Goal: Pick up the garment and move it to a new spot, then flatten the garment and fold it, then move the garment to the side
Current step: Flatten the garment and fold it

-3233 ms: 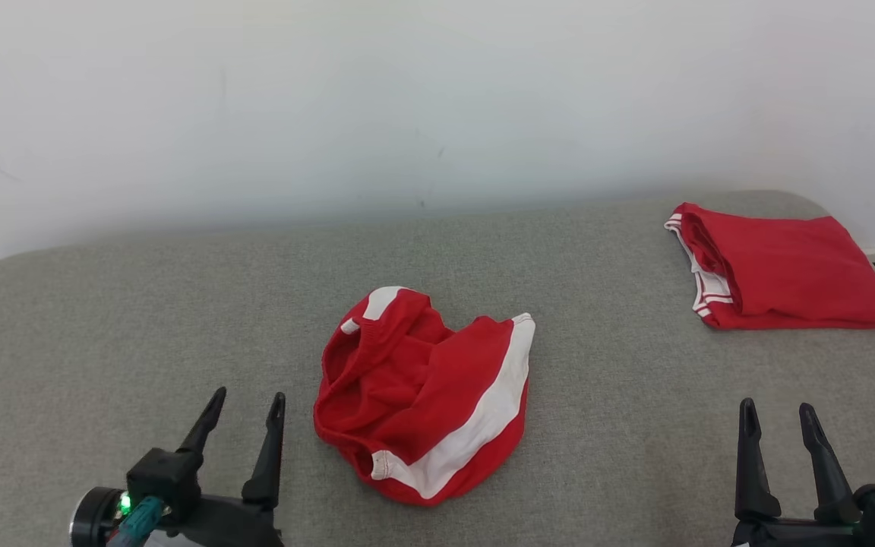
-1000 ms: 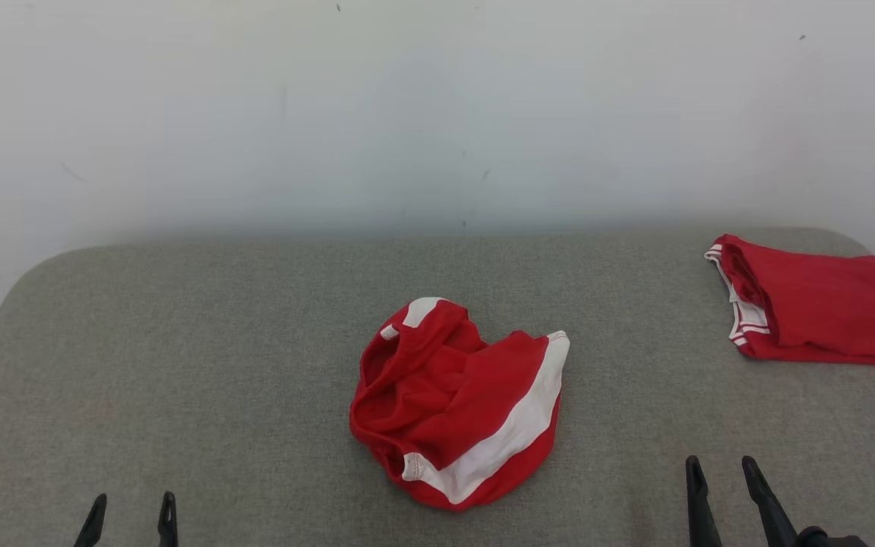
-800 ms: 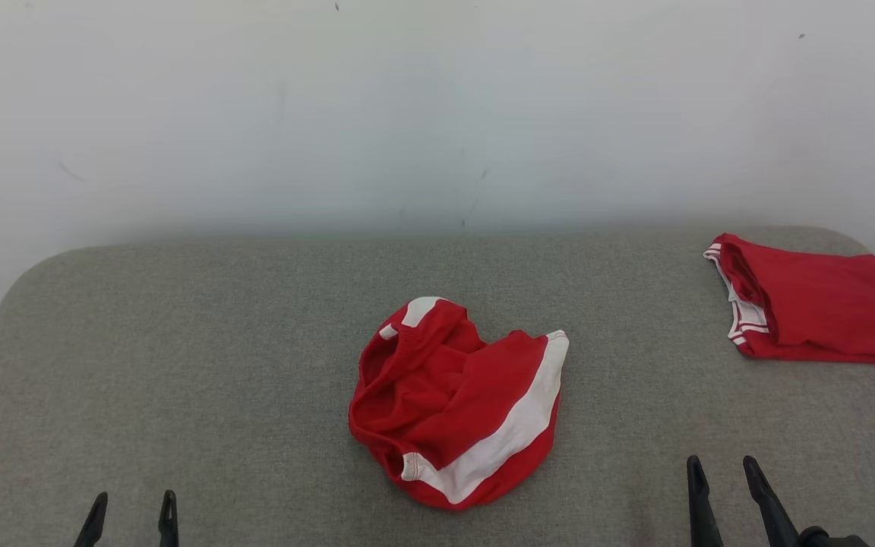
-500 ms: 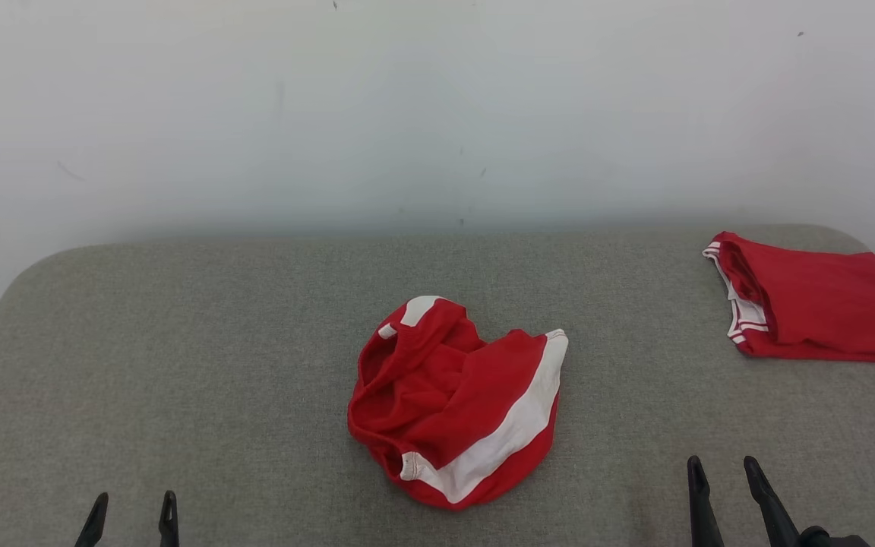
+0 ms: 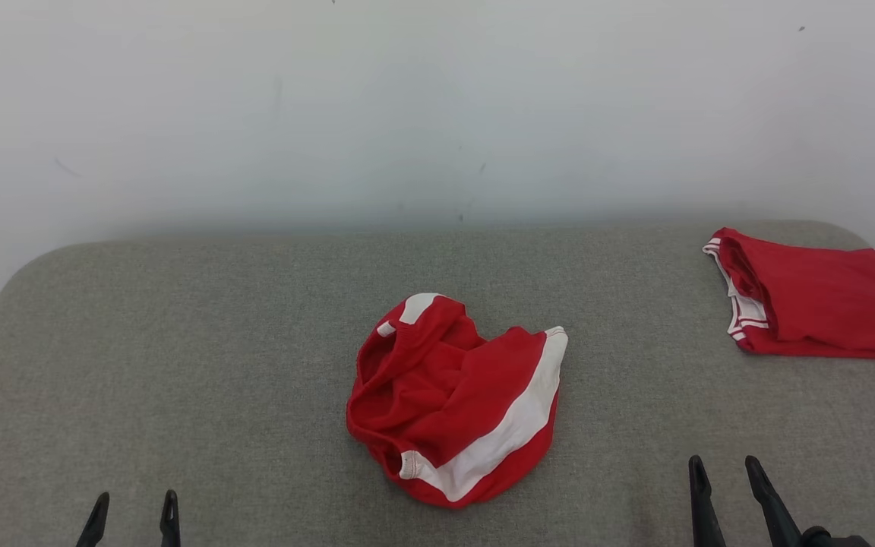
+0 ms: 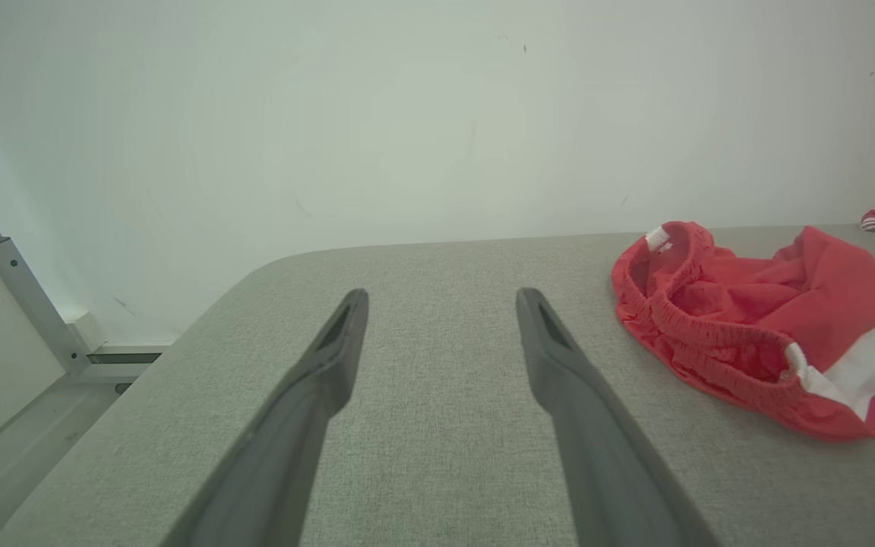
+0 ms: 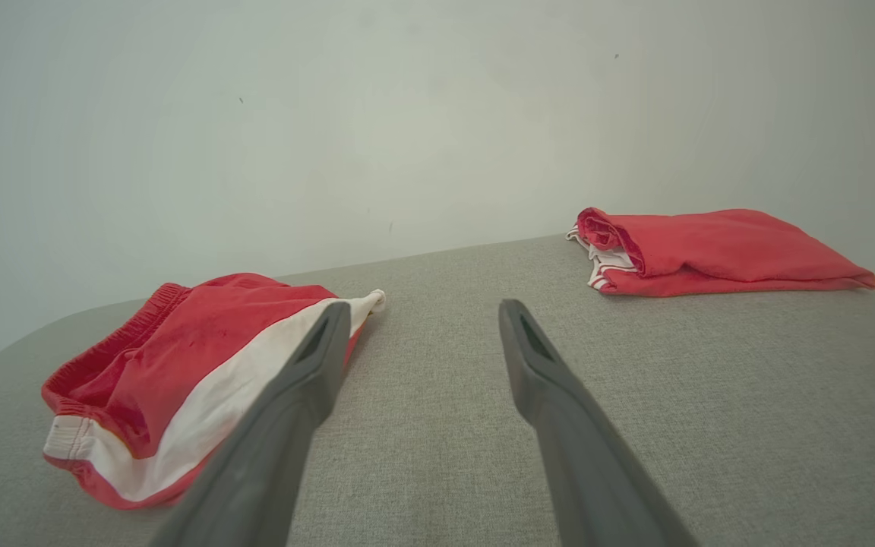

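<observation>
The garment (image 5: pixel 453 399) is a crumpled red pair of shorts with a white side stripe, lying in a heap at the middle of the grey padded table (image 5: pixel 217 365). It also appears at the right of the left wrist view (image 6: pixel 756 319) and at the left of the right wrist view (image 7: pixel 179 372). My left gripper (image 5: pixel 134 505) is open at the lower left, well short of the garment. My right gripper (image 5: pixel 722 471) is open at the lower right, also apart from it. Both hold nothing.
A second red garment (image 5: pixel 810 304), folded, lies at the table's far right corner, seen also in the right wrist view (image 7: pixel 711 251). A white wall (image 5: pixel 407 114) stands behind the table. The table's rounded left edge (image 6: pixel 202 304) drops to the floor.
Over the last second only a slight shift of the whole picture. Since the oldest frame the view has shifted a little and both grippers sit lower in view.
</observation>
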Motion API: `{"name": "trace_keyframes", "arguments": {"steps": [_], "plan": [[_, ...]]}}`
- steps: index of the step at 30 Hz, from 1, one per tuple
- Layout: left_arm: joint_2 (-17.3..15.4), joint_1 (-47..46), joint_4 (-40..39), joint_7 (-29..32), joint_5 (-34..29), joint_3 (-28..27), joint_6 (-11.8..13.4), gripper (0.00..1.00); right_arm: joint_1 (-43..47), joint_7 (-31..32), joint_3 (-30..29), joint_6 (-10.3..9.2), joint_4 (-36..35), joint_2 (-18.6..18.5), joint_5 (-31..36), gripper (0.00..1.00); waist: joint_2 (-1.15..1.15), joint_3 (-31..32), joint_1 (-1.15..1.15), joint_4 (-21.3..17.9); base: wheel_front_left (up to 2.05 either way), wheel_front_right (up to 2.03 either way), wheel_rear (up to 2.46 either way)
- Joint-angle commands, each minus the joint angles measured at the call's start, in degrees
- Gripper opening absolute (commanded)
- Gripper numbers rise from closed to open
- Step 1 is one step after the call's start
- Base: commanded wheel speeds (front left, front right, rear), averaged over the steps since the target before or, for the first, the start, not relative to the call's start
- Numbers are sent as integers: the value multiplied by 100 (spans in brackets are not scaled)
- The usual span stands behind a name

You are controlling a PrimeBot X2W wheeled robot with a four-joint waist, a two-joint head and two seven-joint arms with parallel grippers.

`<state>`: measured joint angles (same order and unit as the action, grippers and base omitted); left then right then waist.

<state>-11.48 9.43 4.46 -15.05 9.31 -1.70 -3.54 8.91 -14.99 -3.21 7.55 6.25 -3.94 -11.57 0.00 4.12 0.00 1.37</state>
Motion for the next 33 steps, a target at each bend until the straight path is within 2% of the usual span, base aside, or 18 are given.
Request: {"name": "trace_keyframes", "arguments": {"steps": [1,9,13,19,25,33], "plan": [[26,-6,6,-16,-36,-20,-20,100,66,-26,-1,-16,-20,-19,-8,100,0,-4,0,-1,0,0,0],[59,-35,29,-16,-51,-52,-42,100,57,-26,-7,-16,-23,-28,-15,100,0,-18,0,-16,0,0,0],[114,-142,118,-16,17,107,-153,100,37,-26,9,-16,-35,-21,-14,100,0,-45,0,-48,0,0,0],[223,-546,582,-16,39,958,-354,100,-54,-26,68,-16,-14,-37,-54,100,0,-163,0,-187,0,0,0],[293,-1199,1343,-13,329,1819,-389,100,-151,-26,110,-16,2,-40,-70,100,0,-354,0,-475,0,0,0],[97,-1792,2100,-15,799,2597,-387,100,-220,-26,85,-16,-10,-27,-77,100,0,-590,0,-862,0,0,0]]}}
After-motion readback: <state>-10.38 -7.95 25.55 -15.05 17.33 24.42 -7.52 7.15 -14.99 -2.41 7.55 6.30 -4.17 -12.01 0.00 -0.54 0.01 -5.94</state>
